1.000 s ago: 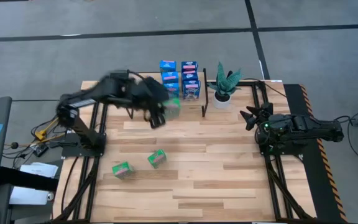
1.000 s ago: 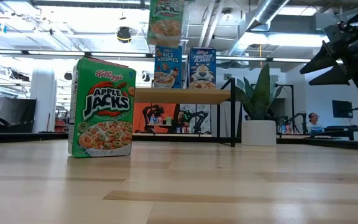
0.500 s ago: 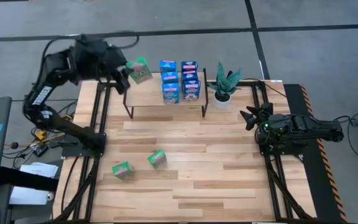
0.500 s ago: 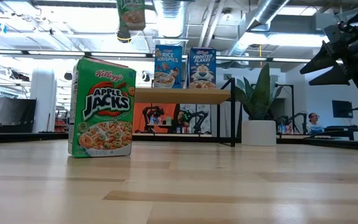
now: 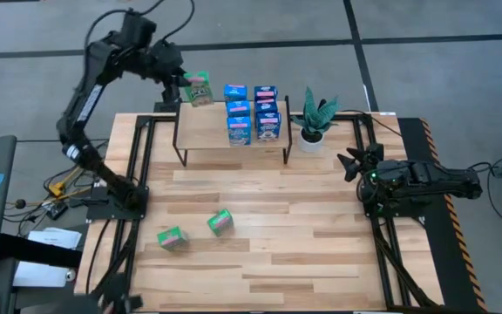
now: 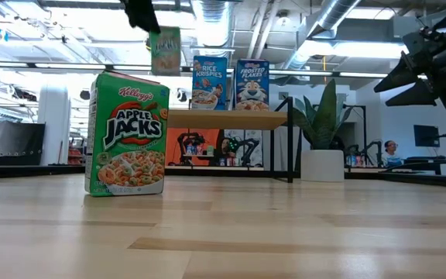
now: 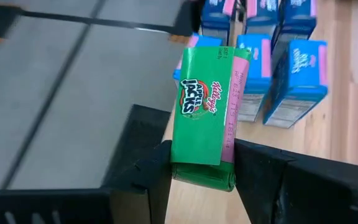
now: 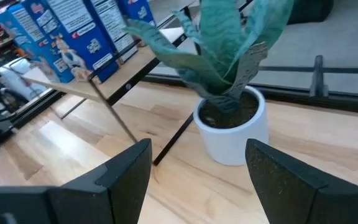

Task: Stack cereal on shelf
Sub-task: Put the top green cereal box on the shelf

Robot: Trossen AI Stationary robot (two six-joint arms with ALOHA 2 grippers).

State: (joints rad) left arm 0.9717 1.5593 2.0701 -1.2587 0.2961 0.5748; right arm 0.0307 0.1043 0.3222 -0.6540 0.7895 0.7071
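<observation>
We are working on a large butcher-block wooden tabletop point(image 5: 260, 227), pale planks framed by black rails, set on a grey concrete floor; the low view looks past it into a bright workshop with exposed ducts, screens and a person seated far off at the right.

At the far edge stands the low light-wood shelf on thin black legs point(image 5: 200, 131). The small blue cereal boxes with pink-and-white labels point(image 5: 253, 113) are clustered on its right part, and a small green potted plant in a white pot point(image 5: 314, 122) sits just beside its right end.

Our left arm reaches high over the shelf's left end. The left gripper point(image 7: 201, 165) is clamped on a small green Apple Jacks box point(image 5: 197, 88), fingers pressing its two broad faces, the box hanging above the bare left stretch of the board, just beside the blue ones. We judge this the carry-and-place step: next the box must come down upright beside the blue group without knocking it, then be let go.

Two more green boxes point(image 5: 196, 229) wait near the table's front left.

Our right gripper point(image 8: 194, 165) waits at the table's right side, fingers spread apart, holding nothing.
</observation>
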